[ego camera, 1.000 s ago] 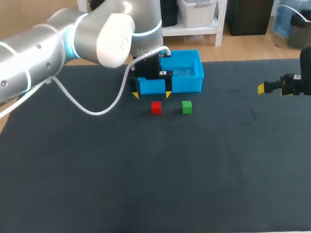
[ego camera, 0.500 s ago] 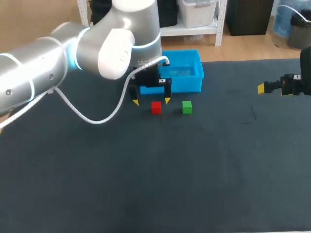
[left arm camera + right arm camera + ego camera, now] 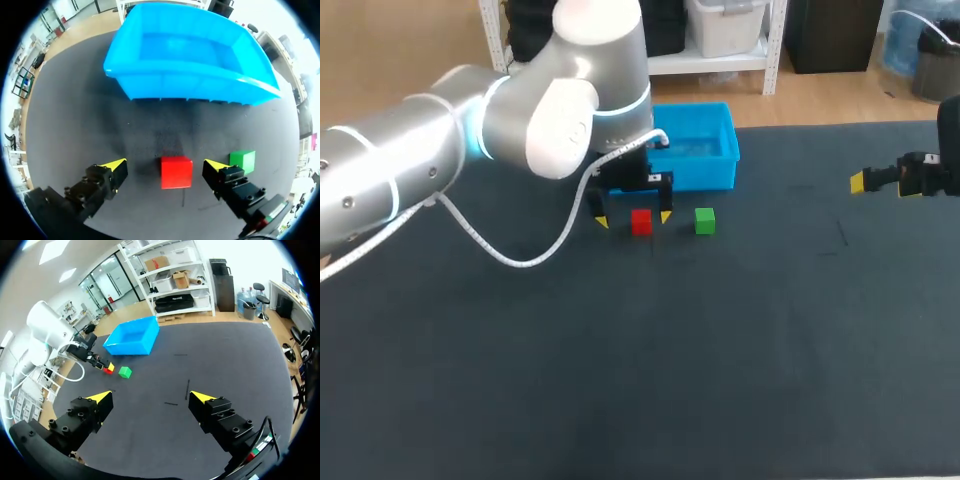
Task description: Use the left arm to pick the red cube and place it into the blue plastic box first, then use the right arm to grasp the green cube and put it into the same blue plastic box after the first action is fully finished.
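Dropped from the front wall of the blue plastic box (image 3: 718, 172) to table level over the last second, and now straddling the red cube (image 3: 641, 221) with the left gripper (image 3: 633, 219) spread wide: one yellow tip either side, neither touching, nothing pinched yet. Sits on the dark mat (image 3: 620, 380) just short of the box, with the green cube (image 3: 705, 221) close beside, right outside the nearer finger. Looks off-centre from the wrist view, closer to the finger on the green side. Could get shoved or twisted on closing, then, instead of squeezed square, and slip out on the lift. Could also clip the green cube with that outer finger if drifting any further that way. Needs a clean rise over the near wall too, or risks knocking the box. Over on the far side, right gripper (image 3: 151, 398) well apart, spread open and empty, and best kept there until red is in the box.
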Motion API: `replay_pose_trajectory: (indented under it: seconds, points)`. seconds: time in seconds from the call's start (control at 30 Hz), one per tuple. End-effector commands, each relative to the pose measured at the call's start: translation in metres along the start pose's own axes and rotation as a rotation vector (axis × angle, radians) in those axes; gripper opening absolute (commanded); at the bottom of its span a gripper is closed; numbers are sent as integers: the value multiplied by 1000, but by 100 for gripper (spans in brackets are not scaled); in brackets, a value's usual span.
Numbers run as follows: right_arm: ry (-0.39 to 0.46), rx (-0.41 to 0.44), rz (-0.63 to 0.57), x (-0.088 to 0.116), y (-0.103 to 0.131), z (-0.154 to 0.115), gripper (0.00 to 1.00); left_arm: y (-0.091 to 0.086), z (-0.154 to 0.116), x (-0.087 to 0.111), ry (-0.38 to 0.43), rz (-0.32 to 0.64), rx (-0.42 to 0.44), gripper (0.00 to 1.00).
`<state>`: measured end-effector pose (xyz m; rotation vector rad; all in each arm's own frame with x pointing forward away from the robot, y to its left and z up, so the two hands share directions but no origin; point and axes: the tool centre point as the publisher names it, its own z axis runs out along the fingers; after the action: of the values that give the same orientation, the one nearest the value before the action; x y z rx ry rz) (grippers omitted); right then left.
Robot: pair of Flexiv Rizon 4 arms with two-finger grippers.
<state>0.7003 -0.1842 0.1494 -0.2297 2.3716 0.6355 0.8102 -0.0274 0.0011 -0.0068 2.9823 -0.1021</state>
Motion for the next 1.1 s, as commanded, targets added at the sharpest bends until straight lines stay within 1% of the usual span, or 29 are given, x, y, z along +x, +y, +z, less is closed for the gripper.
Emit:
replay_pose_trajectory:
  seconds: [0.03,0.2,0.43,0.5,0.63,0.73,0.8,0.83,0.87,0.9,0.93,0.97,1.1]
  points:
    - [1,0,0,0,0,0,100,-3,3,-4,4,-3,-7,100]
    - [1,0,0,0,0,0,100,-4,3,-5,5,-10,-26,100]
    - [1,0,0,0,0,0,100,-11,6,-3,9,0,-41,100]
    - [1,0,0,0,0,0,100,-13,7,-3,11,3,-42,92]
    - [1,0,0,0,0,0,100,-14,8,-3,13,1,-49,84]
    - [1,0,0,0,0,0,100,-14,8,-4,12,3,-54,80]
    - [1,0,0,0,0,0,100,-13,9,-5,8,4,-61,69]
    - [1,0,0,0,0,0,100,-12,9,-5,9,3,-62,67]
    - [1,0,0,0,0,0,100,-11,9,-6,9,2,-63,61]
    - [1,0,0,0,0,0,100,-11,10,-6,9,2,-68,51]
    - [1,0,0,0,0,0,100,-11,10,-6,10,3,-69,48]
    - [1,0,0,0,0,0,100,-10,11,-6,14,5,-73,45]
    - [1,0,0,0,0,0,100,-11,13,-6,15,10,-79,44]
